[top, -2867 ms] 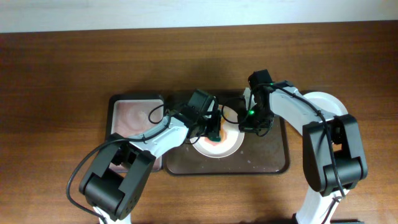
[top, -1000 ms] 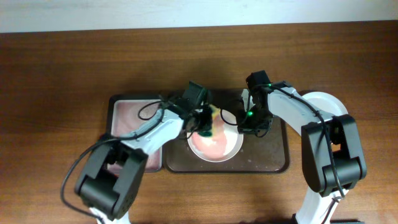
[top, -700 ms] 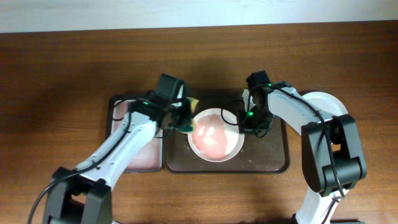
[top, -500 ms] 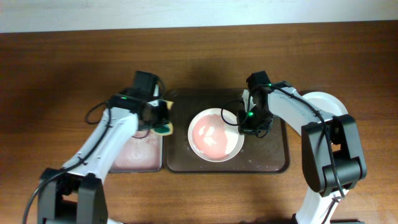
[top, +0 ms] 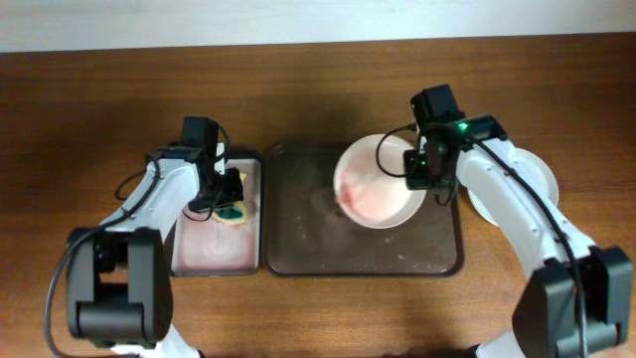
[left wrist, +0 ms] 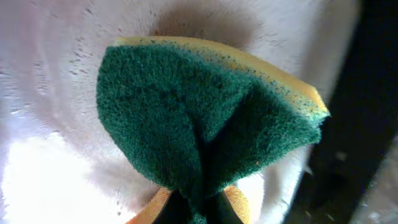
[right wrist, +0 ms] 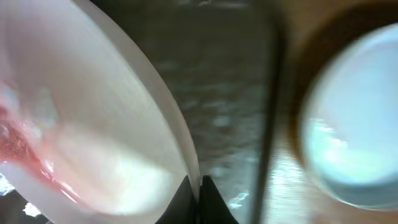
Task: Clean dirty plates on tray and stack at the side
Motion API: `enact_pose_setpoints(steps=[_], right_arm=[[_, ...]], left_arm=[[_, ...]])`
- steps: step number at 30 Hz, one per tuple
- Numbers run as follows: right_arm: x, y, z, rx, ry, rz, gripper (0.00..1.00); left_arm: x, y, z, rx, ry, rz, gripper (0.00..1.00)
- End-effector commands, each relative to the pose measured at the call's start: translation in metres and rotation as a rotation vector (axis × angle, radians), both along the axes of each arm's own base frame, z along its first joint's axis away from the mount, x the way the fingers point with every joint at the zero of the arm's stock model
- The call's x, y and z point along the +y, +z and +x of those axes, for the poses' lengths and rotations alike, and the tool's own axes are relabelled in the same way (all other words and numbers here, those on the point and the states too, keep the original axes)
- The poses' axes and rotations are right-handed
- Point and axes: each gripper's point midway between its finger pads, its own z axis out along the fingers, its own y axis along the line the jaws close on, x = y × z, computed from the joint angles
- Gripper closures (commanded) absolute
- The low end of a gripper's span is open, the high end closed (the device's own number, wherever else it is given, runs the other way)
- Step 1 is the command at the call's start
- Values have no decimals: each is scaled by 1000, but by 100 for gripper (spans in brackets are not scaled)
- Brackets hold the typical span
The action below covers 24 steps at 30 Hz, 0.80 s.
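Since half a sec ago your R gripper (top: 418,171) has carried the plate (top: 378,184) up and to the right, from the middle of the dark tray (top: 298,244) to its far edge. Your L gripper (top: 228,193) has gone further left w/ the sponge (left wrist: 205,137), off the divider and over the pale tray (top: 204,257).

R side: jaws are narrow, pinched on the plate's right rim. The wrist cam shows the thin white edge running down btwn the two fingertips. The plate looks tilted and off the tray floor, w/ a shadow on the tray to its left. In the overhead its far edge overlaps the tray's far rim. The inside is dirty: a pink-red smear (top: 360,202) runs along the lower-left of the bowl, and it also shows at the left edge of the wrist cam. A white plate (right wrist: 351,143) sits on the table (top: 99,99) just right of the dark tray, partly under your R arm. The held plate isn't over it.

L side: jaws are closed tight on the sponge. It's folded, green scrub face outward, w/ yellow foam showing at the fold's edge. It hangs at the right side of the pale tray, near the wall shared w/ the dark tray. You can't tell if it touches the tray floor. That floor looks wet and pinkish.
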Motion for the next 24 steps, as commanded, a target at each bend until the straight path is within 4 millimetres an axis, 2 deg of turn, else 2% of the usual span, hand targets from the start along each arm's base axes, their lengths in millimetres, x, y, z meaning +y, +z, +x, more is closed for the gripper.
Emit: enact_pose_setpoints(steps=[1, 3, 5, 6, 7, 8, 13, 16, 21, 24], right_arm=[[-17, 31, 7, -128, -8, -241, 96], [-13, 39, 9, -175, 1, -321, 96], [-4, 45, 9, -210, 23, -373, 96], [3, 49, 9, -235, 29, -391, 96], [12, 53, 8, -269, 39, -418, 96], [18, 57, 8, -297, 45, -439, 96], [43, 83, 3, -454, 46, -556, 96], [52, 102, 0, -561, 32, -629, 96], [59, 105, -2, -592, 31, -627, 96], [59, 105, -2, -592, 30, -627, 96]], left_arm=[[3, -16, -2, 32, -14, 10, 100], [6, -18, -1, 33, -11, 29, 100], [13, -18, -1, 31, -6, 66, 71], [14, -18, -1, 31, -5, 74, 67], [15, -18, -1, 30, -4, 80, 50], [15, -18, -1, 30, -4, 79, 43], [15, -18, 2, 21, -4, 79, 31], [14, -12, 14, -22, -2, 76, 27], [11, 6, 44, -120, 1, 69, 25], [12, 7, 48, -136, 2, 71, 25]])
